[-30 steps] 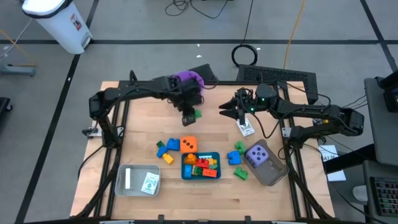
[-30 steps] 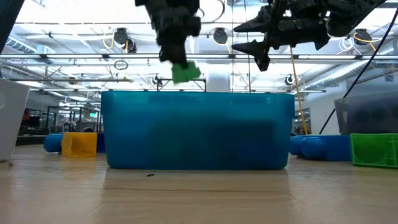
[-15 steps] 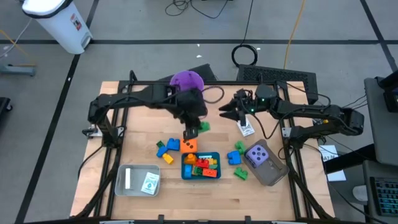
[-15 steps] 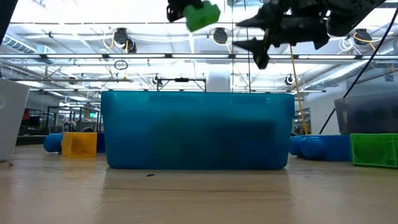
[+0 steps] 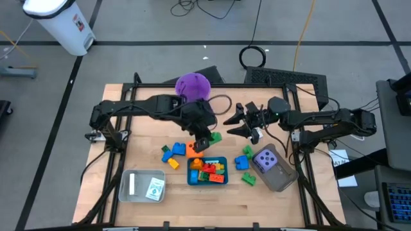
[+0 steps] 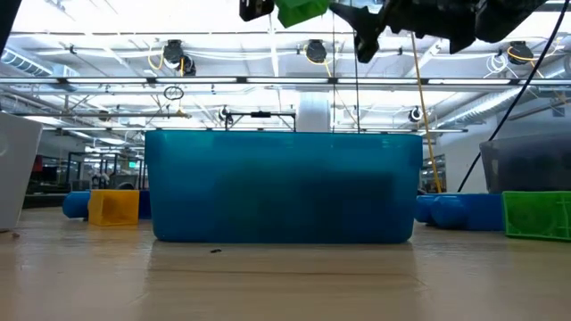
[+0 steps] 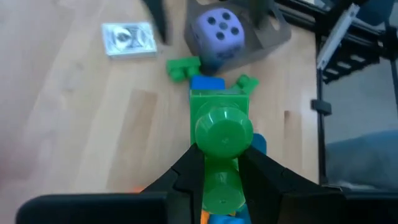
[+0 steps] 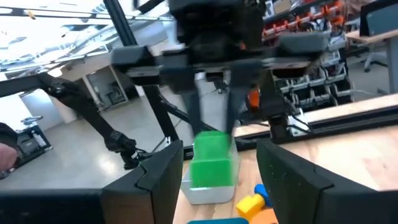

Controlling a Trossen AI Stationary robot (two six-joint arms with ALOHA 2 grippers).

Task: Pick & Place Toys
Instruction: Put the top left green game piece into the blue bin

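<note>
My left gripper (image 5: 208,138) is shut on a green brick (image 5: 214,136), high above the table just past the far rim of the teal tray (image 5: 190,179), which holds several bricks. The brick also shows at the top of the low view (image 6: 302,11). My right gripper (image 5: 234,125) is open and empty, level, just right of the left gripper; its fingers (image 8: 155,180) stand apart, facing the green brick (image 8: 212,163). An orange die (image 5: 194,149) rests on the table. A purple die (image 5: 265,160) sits in the grey tray (image 5: 282,183). My left gripper pinches the green brick by its two opposite sides (image 7: 200,155) between its two fingers (image 7: 260,173). The fingers come from above, pointing down. The brick sticks out past the fingertips, two round studs (image 7: 224,127) facing the wrist camera. It is lifted clear of the table and the tray.
Loose bricks, blue, green and yellow (image 5: 170,154), (image 5: 244,163), lie beside the teal tray. A card (image 7: 129,38) lies on the table under my right gripper. A purple bucket (image 5: 192,83) stands at the far edge. A clear tray (image 5: 131,192) with cards is near left.
My left gripper has carried the green brick from beside the purple bucket toward the table's near edge and a little right, rising with it, and now stands by the teal tray's far rim. My right gripper has gone a little toward the near edge, staying open.
</note>
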